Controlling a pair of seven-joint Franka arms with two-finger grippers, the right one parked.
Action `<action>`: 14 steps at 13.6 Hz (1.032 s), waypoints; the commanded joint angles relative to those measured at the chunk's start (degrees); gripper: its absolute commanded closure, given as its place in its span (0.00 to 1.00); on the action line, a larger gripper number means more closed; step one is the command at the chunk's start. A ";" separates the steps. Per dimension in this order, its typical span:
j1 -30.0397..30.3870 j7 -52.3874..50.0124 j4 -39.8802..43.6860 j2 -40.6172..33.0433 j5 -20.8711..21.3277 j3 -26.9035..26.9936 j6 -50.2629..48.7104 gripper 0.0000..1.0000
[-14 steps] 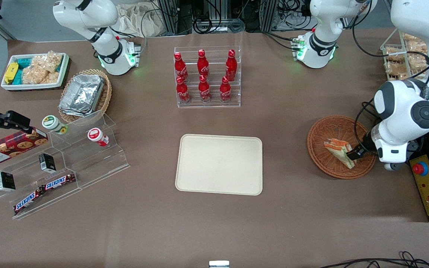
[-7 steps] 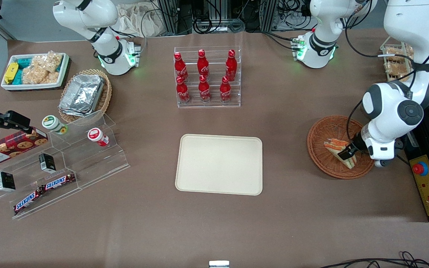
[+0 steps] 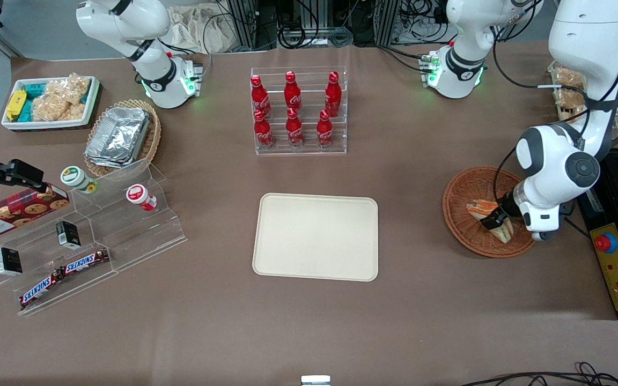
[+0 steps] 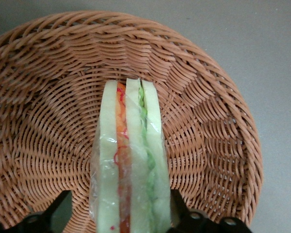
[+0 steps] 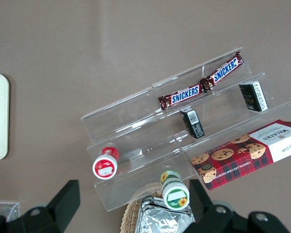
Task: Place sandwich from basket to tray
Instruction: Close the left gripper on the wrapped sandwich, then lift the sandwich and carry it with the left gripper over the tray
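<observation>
The spread claw (image 4: 121,218) straddles the near end of the wrapped sandwich (image 4: 128,160) standing on edge in the basket (image 4: 208,121), at three o'clock from the tray (image 3: 315,236); squeezing that slippery film could probably tip or drop it.

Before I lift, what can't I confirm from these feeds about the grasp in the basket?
- Contact: in the left wrist view the gripper straddles the sandwich, but the picture's edge cuts off the fingers, so pad contact is unseen.
- Front view: the arm's wrist covers part of the sandwich and basket.
- Sandwich underside: hidden against the basket weave.
- The tray is outside the left wrist view.
</observation>
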 commanded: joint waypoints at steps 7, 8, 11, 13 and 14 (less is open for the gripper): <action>-0.07 -1.16 15.32 -3.39 0.48 -0.16 -26.25 1.00; 0.01 0.60 21.47 -3.31 0.48 -0.16 -33.80 1.00; -0.68 8.07 37.48 -2.25 0.40 -0.60 -49.41 1.00; -3.13 9.49 43.04 -2.08 0.22 -3.22 -53.11 1.00; -4.72 9.59 44.11 -1.47 0.31 -4.54 -53.48 1.00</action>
